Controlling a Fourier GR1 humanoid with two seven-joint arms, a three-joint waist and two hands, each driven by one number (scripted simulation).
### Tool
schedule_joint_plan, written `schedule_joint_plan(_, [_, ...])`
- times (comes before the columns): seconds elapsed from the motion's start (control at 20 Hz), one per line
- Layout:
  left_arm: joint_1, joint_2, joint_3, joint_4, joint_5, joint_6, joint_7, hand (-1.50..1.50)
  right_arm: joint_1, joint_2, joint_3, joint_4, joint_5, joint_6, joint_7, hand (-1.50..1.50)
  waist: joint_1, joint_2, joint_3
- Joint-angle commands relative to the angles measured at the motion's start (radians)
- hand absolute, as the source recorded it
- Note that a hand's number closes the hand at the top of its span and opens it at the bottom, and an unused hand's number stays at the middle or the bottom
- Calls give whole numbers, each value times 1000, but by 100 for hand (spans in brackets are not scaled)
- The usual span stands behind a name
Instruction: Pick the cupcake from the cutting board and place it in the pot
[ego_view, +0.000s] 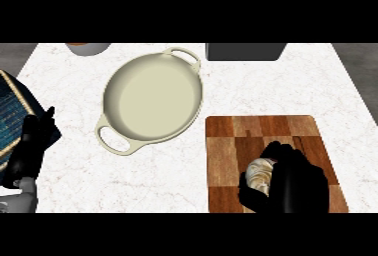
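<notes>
A cream oval pot with two loop handles lies on the white counter, left of centre, and holds nothing. A wooden cutting board sits at the lower right. On it rests the cupcake, pale and swirled, partly hidden. My right hand covers the cupcake from the right, its fingers curled round it. My left hand stays open at the left edge, fingers up, resting.
A dark grey box stands at the counter's back edge, right of the pot. A grey round container shows at the back left. A dark blue striped object lies at the far left edge.
</notes>
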Motion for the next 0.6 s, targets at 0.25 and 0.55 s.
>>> schedule_joint_plan(0.25, [-72,16,12,54,2,-14,10,0,-309,80,166,-179,179,19,56,150,5,3,-1])
schedule_joint_plan(0.55, [-25,4,16,28,3,-15,-13,0,-692,81,54,-97,-15,217,181,150,20,4,-1])
